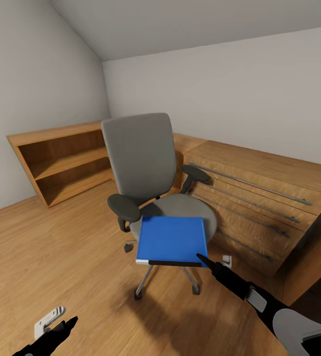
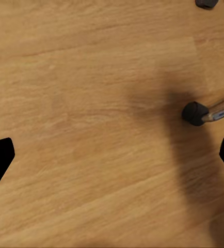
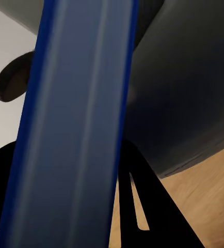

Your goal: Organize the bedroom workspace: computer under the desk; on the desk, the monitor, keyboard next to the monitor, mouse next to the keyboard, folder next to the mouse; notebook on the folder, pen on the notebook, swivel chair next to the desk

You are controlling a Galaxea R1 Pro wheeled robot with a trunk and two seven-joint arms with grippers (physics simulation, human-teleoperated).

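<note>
Light wood flooring (image 1: 57, 247) ran under the sloped grey-white walls, with low oak shelving (image 1: 61, 158) and oak drawers (image 1: 259, 198) behind the swivel chair (image 1: 145, 168). On the chair's grey seat lay the blue folder (image 1: 171, 241), its near edge overhanging the seat front. The right gripper (image 1: 203, 259) had reached the folder's near corner; in the right wrist view the folder's edge (image 3: 76, 124) sat between the dark fingers (image 3: 143, 206), which looked closed on it (whether firmly, I could not tell). The left gripper (image 1: 66, 326) hung open over bare floor, beside a chair castor (image 2: 194, 113). Judged from this, the folder pickup was in hand; next it needed lifting clear of the seat and carrying to the desk.
</note>
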